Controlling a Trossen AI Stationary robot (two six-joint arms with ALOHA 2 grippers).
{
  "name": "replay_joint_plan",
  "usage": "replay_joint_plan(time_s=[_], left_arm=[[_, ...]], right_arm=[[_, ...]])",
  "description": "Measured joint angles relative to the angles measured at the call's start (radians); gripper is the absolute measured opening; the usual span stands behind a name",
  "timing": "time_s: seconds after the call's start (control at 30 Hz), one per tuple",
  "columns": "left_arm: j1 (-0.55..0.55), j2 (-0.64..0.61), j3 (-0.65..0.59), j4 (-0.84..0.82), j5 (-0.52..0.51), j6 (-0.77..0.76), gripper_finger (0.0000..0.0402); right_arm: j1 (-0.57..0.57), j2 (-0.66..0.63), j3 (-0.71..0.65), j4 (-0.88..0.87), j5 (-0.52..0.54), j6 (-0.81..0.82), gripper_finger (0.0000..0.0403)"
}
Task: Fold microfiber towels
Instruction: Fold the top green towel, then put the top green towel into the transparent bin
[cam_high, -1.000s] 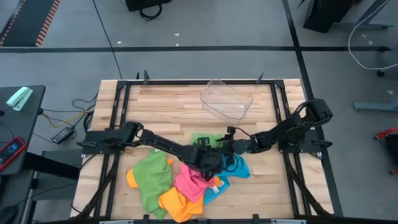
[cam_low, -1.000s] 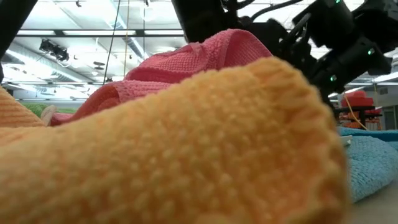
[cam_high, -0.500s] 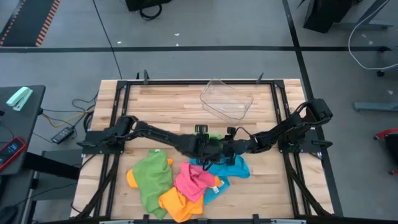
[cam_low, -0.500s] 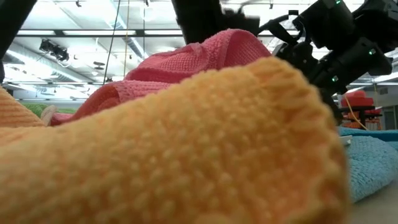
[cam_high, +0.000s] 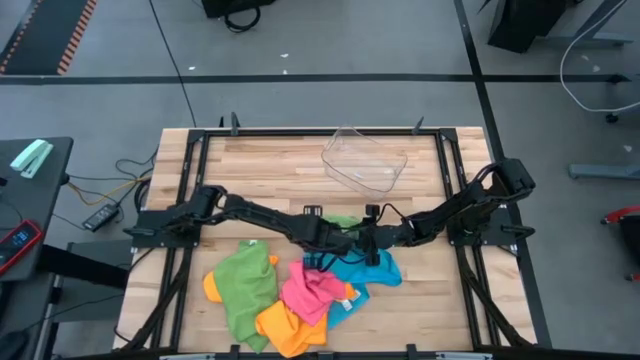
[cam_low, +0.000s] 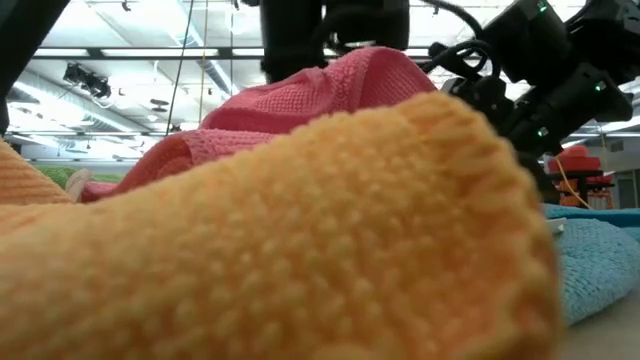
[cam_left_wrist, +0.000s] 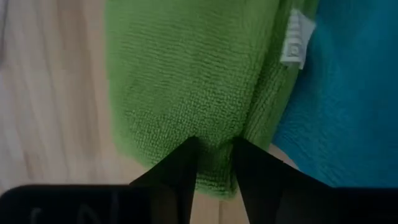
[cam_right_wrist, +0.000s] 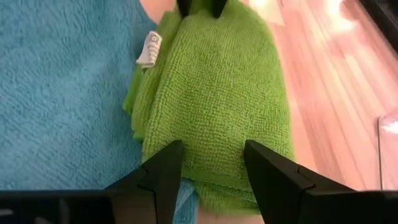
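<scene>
Left arm: reaches low across the desk (cam_high: 260, 165) from its left edge toward the middle, stretched nearly flat.
Left claw (cam_left_wrist: 214, 155): at one edge of the small folded green towel (cam_left_wrist: 186, 81); the two dark fingers (cam_left_wrist: 180, 168) stand close together with the cloth's edge between their tips. Narrow gap; not yet gripping the green towel's edge.
Right arm: comes in from the desk's right edge, also low, pointing at the left arm.
Right claw (cam_right_wrist: 208, 162): at the opposite edge of the same green towel (cam_right_wrist: 217, 93), fingers (cam_right_wrist: 165, 171) spread apart with the cloth lying between them. Open; not pinching.
Green towel position: mid-desk, between the two claws, one side lying on the sky-blue towel (cam_right_wrist: 62, 93), a white tag at the seam.
Other towels: pink towel (cam_high: 312, 288), orange towel (cam_high: 285, 328) and a larger green towel (cam_high: 243, 285) heaped toward the near edge, left of the blue one.
Low view: orange towel (cam_low: 280, 240) fills the foreground, pink behind.
Clear plastic tray (cam_high: 365, 160): far side of desk, well apart from the towels.
</scene>
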Motion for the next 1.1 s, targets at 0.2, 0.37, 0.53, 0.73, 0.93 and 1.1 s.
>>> replay_joint_plan(time_s=[0.2, 0.37, 0.53, 0.73, 0.93, 1.1], left_arm=[[-0.007, -0.01, -0.072, 0.055, -0.004, 0.023, 0.0102], [-0.028, -0.064, -0.073, 0.03, -0.006, 0.041, 0.0086], [-0.042, -0.133, -0.073, -0.029, 0.0, 0.1, 0.0072], [-0.007, -0.183, -0.072, -0.02, 0.004, 0.177, 0.007], [0.089, -0.184, -0.072, 0.082, 0.177, 0.329, 0.0077], [0.186, -0.183, -0.072, 0.177, 0.289, 0.395, 0.0074]], right_arm=[[0.002, 0.0, 0.0, -0.004, 0.0, 0.004, 0.0184], [0.002, 0.0, 0.0, -0.005, -0.001, 0.004, 0.0184], [0.002, 0.0, 0.0, -0.005, -0.001, 0.004, 0.0184], [0.002, -0.005, 0.0, -0.011, -0.001, 0.0, 0.0184], [0.018, -0.062, 0.0, -0.017, 0.0, 0.001, 0.0184], [0.056, -0.091, 0.0, -0.012, 0.0, 0.005, 0.0184]])
